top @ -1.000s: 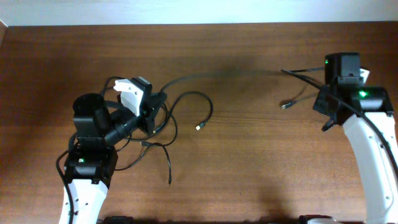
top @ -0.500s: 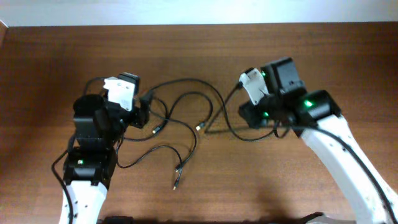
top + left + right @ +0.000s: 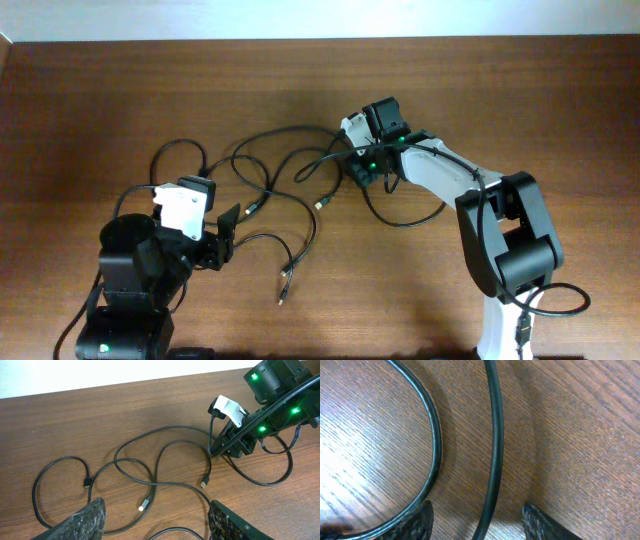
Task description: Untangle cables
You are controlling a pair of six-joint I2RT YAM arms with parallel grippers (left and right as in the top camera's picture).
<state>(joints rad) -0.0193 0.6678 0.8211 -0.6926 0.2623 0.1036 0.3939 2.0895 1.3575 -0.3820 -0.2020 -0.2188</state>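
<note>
Several thin black cables lie in loose, crossing loops on the wooden table, from the left to the middle. Silver-tipped plugs lie among them. My left gripper is at the front left, open, hanging above the loops with nothing between its fingers. A silver plug lies just ahead of the left gripper. My right gripper is low over the right end of the tangle. In the right wrist view it is open, and one cable runs between its fingers without being pinched.
The right arm stretches from the front right across to the middle of the table. Its own thicker black wire loops beside the right gripper. A white wall edge borders the table's far side.
Both grippers have opened and the cable once stretched between them lies slack. The right arm swung from the far right to the middle. The left arm drew back toward the front.
</note>
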